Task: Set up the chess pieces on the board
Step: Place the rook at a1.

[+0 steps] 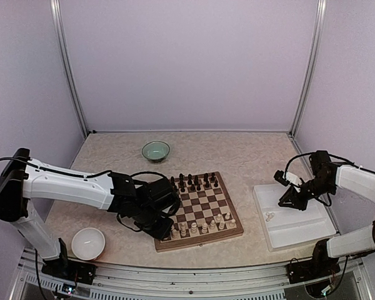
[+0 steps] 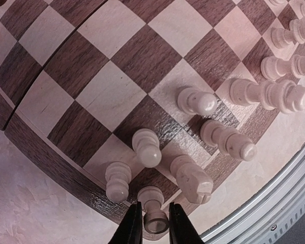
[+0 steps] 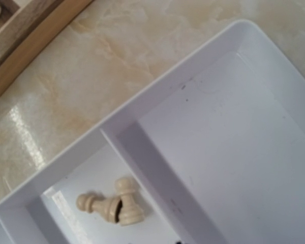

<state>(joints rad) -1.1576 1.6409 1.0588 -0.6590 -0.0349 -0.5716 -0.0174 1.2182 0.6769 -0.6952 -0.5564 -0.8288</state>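
Note:
The board (image 1: pixel 203 240) lies mid-table, with dark chessmen (image 1: pixel 194 182) along its far rows and cream chess pieces (image 1: pixel 203 226) along its near rows. My left gripper (image 1: pixel 169 230) is at the board's near left corner. In the left wrist view its fingers (image 2: pixel 133 226) straddle the top of a cream rook (image 2: pixel 155 213) that stands upright on the corner square. Other cream pieces (image 2: pixel 195 100) stand beside it. My right gripper (image 1: pixel 287 199) hovers over the white tray (image 1: pixel 300 234). Two cream pawns (image 3: pixel 112 203) lie in a small tray compartment. The right fingers do not show in the wrist view.
A green bowl (image 1: pixel 155 150) sits behind the board. A white bowl (image 1: pixel 88 243) sits at the near left beside my left arm. The tray's large compartment (image 3: pixel 234 152) holds nothing. The metal table rail (image 2: pixel 274 203) runs just past the board's near edge.

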